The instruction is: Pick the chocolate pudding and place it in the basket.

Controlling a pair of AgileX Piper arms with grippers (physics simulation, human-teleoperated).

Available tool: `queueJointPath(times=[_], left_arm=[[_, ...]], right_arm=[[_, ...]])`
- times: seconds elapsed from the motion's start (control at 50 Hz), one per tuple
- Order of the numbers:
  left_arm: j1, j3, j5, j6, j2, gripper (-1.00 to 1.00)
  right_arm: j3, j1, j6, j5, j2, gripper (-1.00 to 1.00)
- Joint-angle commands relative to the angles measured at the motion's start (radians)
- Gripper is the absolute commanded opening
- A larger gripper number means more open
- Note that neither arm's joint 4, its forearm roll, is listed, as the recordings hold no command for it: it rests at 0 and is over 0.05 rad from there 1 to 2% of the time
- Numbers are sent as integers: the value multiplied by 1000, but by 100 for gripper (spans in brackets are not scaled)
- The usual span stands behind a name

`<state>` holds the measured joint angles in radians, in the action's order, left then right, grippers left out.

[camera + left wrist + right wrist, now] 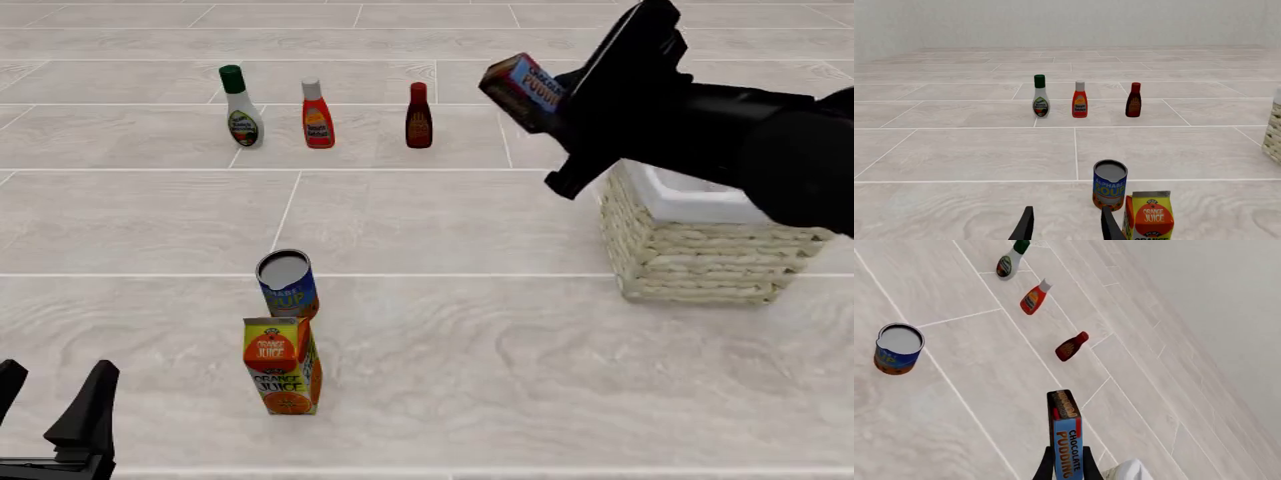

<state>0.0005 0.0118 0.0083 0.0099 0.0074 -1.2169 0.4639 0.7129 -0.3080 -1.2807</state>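
Carry phase. I am holding the chocolate pudding (523, 90) aloft in the right gripper (1067, 467), whose fingers are clamped on the box's lower end, so that the box is projecting forward with its blue "CHOCOLATE PUDDING" face toward the wrist camera. In the front view the box is riding high above the table, to the left of the basket (694, 250) and not yet over its opening; a corner of the white lining is just entering the right wrist view. I judge the pick to be complete and the placing not yet done. The next move is calling for a shift to the right until the box hangs over the lining, then a descent and release. The right arm is reaching in from the right, tilted forward and rolled. The left gripper (54, 415) is idling low at the near left, its fingers spread wide and holding nothing, short of the orange juice carton (282, 364) and the blue can (287, 284).
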Motion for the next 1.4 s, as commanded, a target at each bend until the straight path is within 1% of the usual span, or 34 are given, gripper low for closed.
queueJointPath(times=[0.02,0.3,0.4,0.44,0.46,0.68,0.72,0.86,0.92,1.12,1.4], left_arm=[[0,-3,-2,-1,-2,100],[0,-3,-3,-2,-2,100],[0,-3,-2,-1,-2,100],[0,-3,-3,-1,-2,100],[0,-3,-2,-2,-2,100],[0,-3,-2,-2,-2,100],[0,-3,-2,-1,-2,100],[1,-3,-2,-2,-2,100],[0,-3,-3,-2,-2,100],[0,-3,-2,-2,-2,100],[0,-3,-2,-2,-2,100]], right_arm=[[-33,-53,-43,6,10,-100],[-45,-111,-57,21,10,-100],[-74,-141,-71,17,5,-100],[-77,-153,-67,24,4,-100],[-88,-160,-76,19,1,-100],[-120,-220,-97,21,-16,-100],[-120,-229,-94,26,-15,-100],[-156,-272,-113,22,-26,-100],[-158,-277,-117,22,-28,-100],[-179,-333,-141,25,-48,-100],[-194,-399,-147,28,-60,-100]])
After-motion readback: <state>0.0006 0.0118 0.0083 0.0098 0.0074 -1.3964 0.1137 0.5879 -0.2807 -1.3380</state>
